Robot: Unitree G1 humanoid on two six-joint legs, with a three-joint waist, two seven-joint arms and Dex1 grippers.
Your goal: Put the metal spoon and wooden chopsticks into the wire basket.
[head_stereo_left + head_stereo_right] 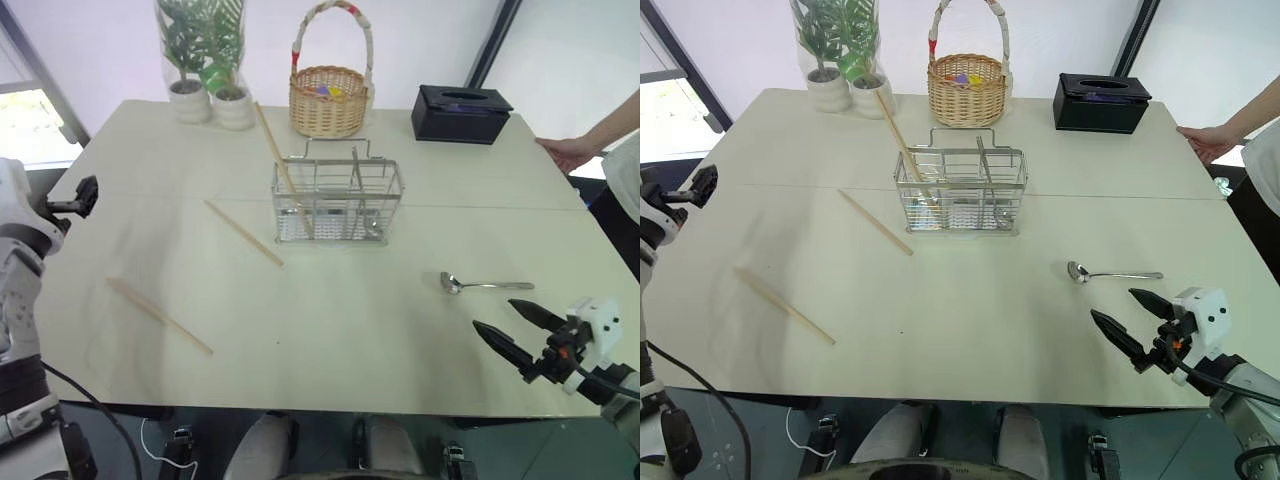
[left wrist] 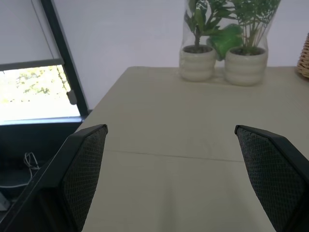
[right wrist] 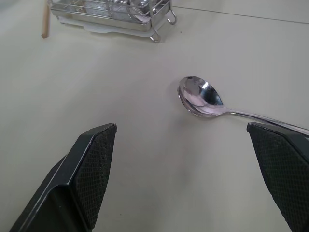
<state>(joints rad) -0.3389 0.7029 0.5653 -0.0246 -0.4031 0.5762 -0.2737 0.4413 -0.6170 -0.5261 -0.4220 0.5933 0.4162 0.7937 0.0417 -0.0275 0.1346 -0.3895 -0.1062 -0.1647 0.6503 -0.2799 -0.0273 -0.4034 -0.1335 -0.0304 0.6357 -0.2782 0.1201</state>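
Note:
The wire basket (image 1: 338, 201) stands at the table's middle back, with one of the wooden chopsticks (image 1: 278, 158) leaning out of its left compartment. Another chopstick (image 1: 243, 232) lies flat left of the basket, and a third (image 1: 160, 316) lies nearer the front left. The metal spoon (image 1: 485, 285) lies on the table to the right, bowl pointing left; the right wrist view shows that spoon (image 3: 200, 97) just ahead of the fingers. My right gripper (image 1: 496, 315) hovers open in front of the spoon, holding nothing. Off the table's left edge, my left gripper (image 2: 170, 127) is raised, open and empty.
A round wicker basket (image 1: 328, 96), two potted plants (image 1: 210, 95) and a black tissue box (image 1: 462, 113) line the table's back. A person's hand (image 1: 568, 151) rests on the back right edge.

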